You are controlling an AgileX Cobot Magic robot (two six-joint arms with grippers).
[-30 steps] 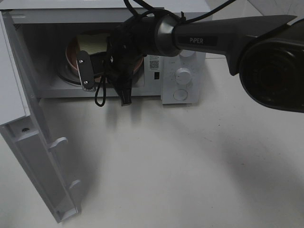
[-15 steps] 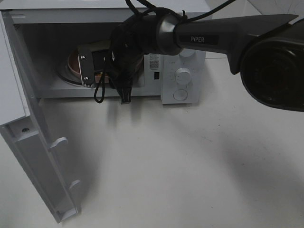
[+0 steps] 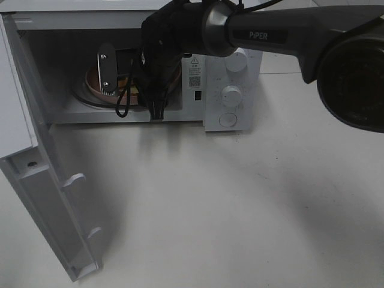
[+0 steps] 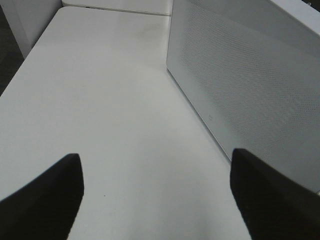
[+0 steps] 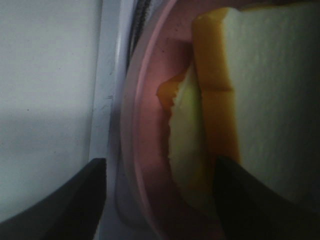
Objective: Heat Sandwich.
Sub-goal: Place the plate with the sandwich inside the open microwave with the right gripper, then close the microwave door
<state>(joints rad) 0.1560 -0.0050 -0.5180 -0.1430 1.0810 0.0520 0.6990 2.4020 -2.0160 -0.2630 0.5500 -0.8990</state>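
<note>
we see the right gripper (image 5: pixel 157 167) inside the microwave (image 3: pixel 231 96), jaws spread, straddling the rim of the pink plate (image 5: pixel 147 100) — the sandwich (image 5: pixel 265 75) lies on that plate, ungrasped. the left gripper (image 4: pixel 156 165) hangs over the table (image 4: pixel 100 90) beside the microwave's wall — fingers wide apart, empty.

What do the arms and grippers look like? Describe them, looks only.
The right arm is a dark grey tube marked PIPER in white, with black cables looping at its wrist and a silver-edged camera with round lenses. The left gripper's fingers show as plain black.
</note>
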